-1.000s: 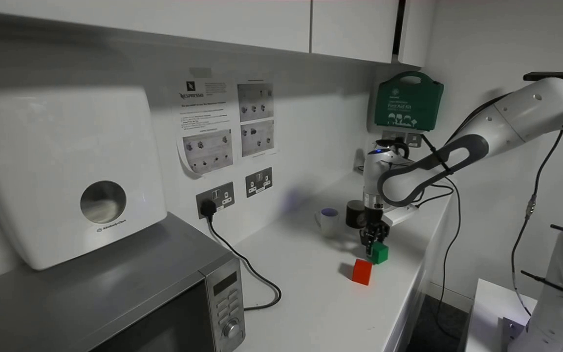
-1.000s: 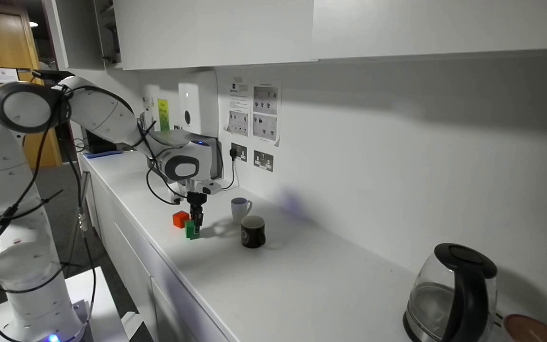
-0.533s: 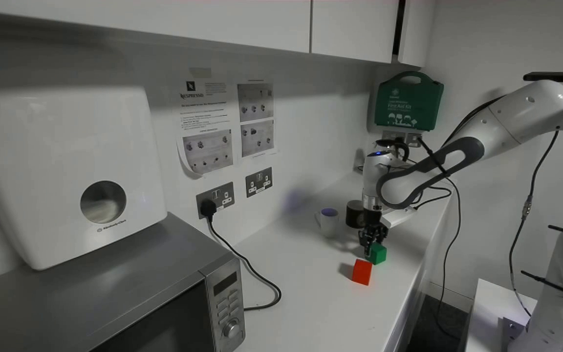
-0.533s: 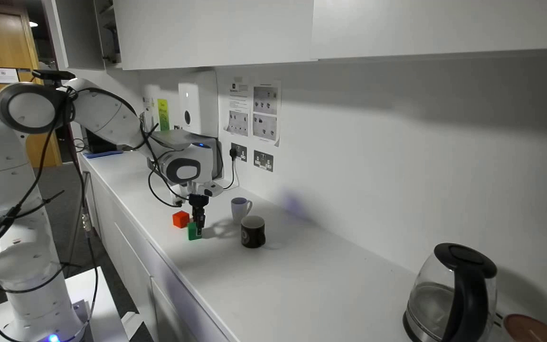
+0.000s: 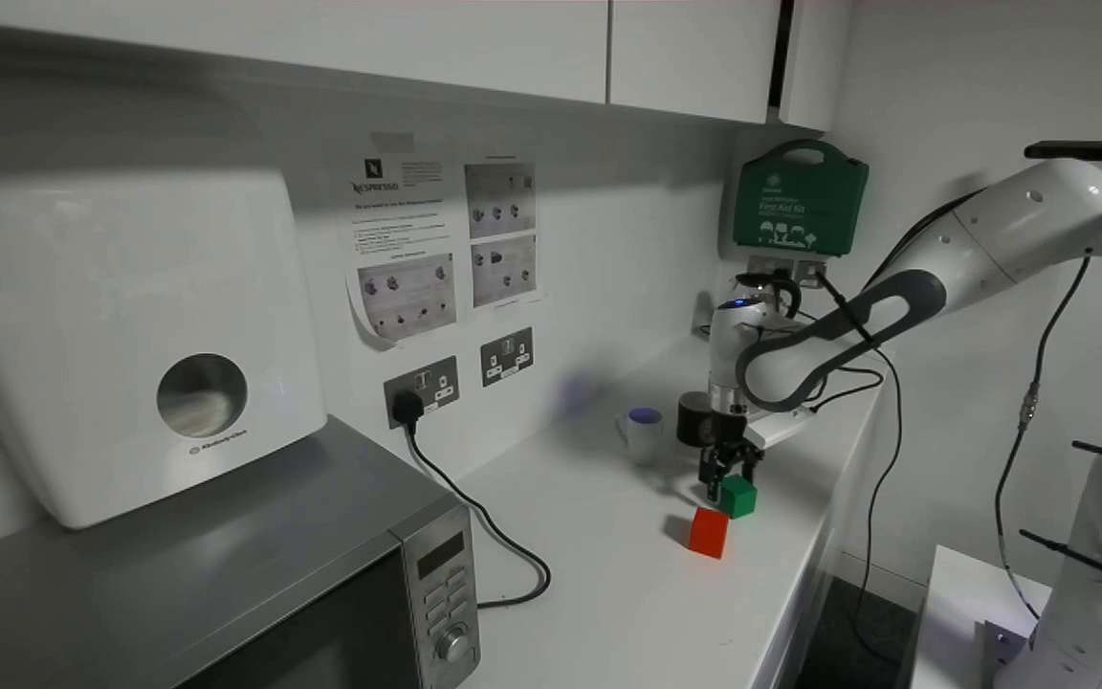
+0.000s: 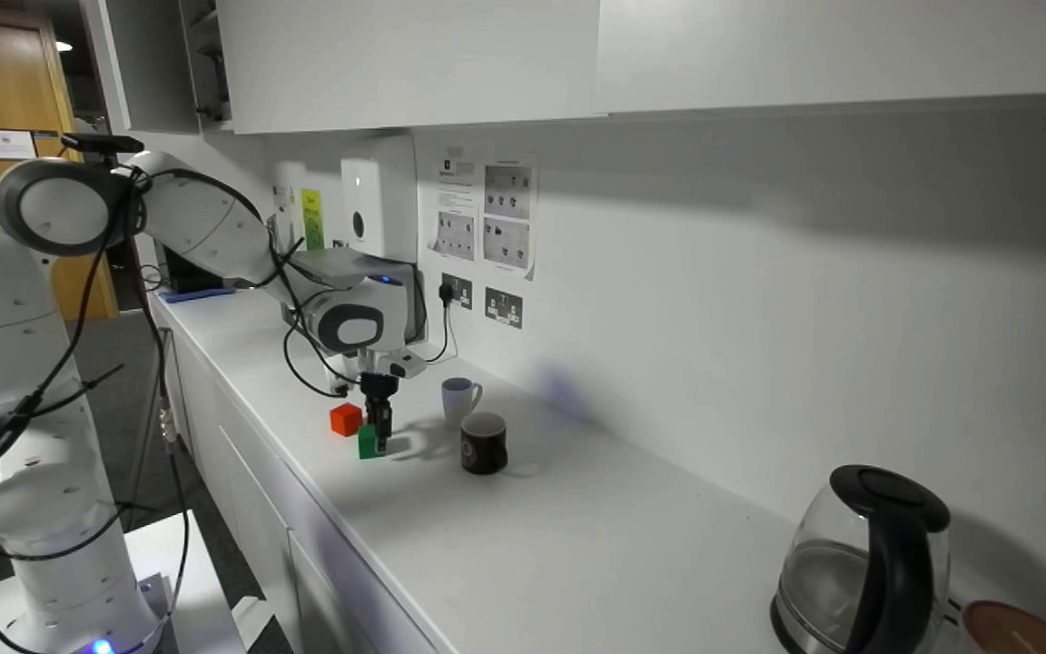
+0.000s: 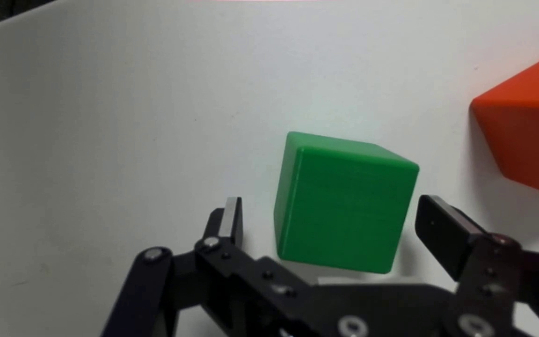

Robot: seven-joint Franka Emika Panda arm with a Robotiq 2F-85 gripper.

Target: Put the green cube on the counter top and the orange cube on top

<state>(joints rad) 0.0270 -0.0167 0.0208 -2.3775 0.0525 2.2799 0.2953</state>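
The green cube [image 7: 344, 210] rests flat on the white counter top [image 7: 134, 103]. My gripper [image 7: 329, 201] stands open around it in the wrist view, with counter showing between the cube and each of the fingers [image 7: 232, 222]. The gap is wider on the left of that view than on the right. Close by sits the orange cube [image 5: 709, 532], on the counter and apart from the green one; the wrist view cuts off part of it [image 7: 527, 121]. In an exterior view the gripper [image 6: 379, 445] partly hides the green cube [image 6: 367, 441].
Behind the gripper stand a pale mug [image 6: 458, 400] and a dark mug [image 6: 484, 445]. A microwave [image 5: 436, 574] with a cable takes up one end of the counter. Toward the opposite end is a glass kettle [image 6: 868, 563]. Wall cupboards [image 6: 414, 64] hang above.
The jaws have spread apart from the green cube. Over the second before now, gripper and cube shifted slightly together, rightward in an exterior view. The orange cube has not moved.
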